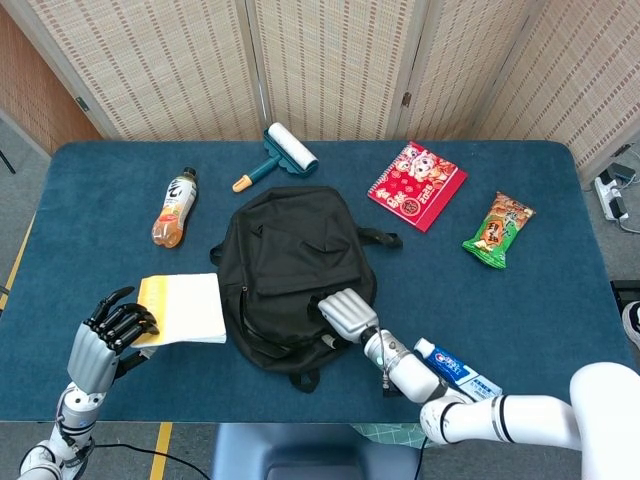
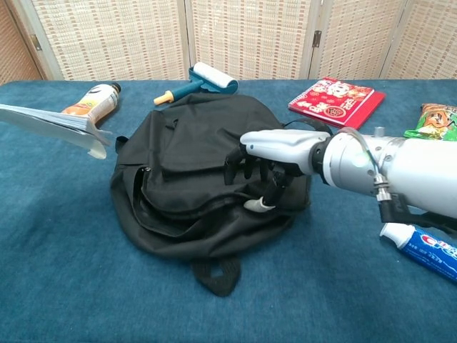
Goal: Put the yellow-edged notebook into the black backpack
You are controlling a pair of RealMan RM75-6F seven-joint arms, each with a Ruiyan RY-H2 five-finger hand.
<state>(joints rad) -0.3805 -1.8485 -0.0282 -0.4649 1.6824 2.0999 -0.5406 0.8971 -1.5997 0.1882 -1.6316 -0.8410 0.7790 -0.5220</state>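
Sprawling mid-table, the black backpack (image 1: 292, 280) lies flat with the right hand (image 1: 346, 314) on its near flap — fingers (image 2: 251, 168) curled, pressing the fabric. Off its left side, the yellow-edged notebook (image 1: 184, 307) is pinched at its near corner by the left hand (image 1: 108, 334) — clear of the bag.

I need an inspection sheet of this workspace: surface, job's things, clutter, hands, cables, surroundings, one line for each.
Surface: blue cloth table.
Job's things: yellow-edged notebook held off the table; black fabric backpack lying flat, zipper partly open.
Clutter: orange drink bottle, teal lint roller, red patterned booklet, green snack packet, toothpaste tube.
Hands: left hand holds the notebook's corner; right hand rests on the backpack, fingers curled at its flap.
Cables: power strip with plug, far right on the floor.
Surroundings: woven folding screen behind.
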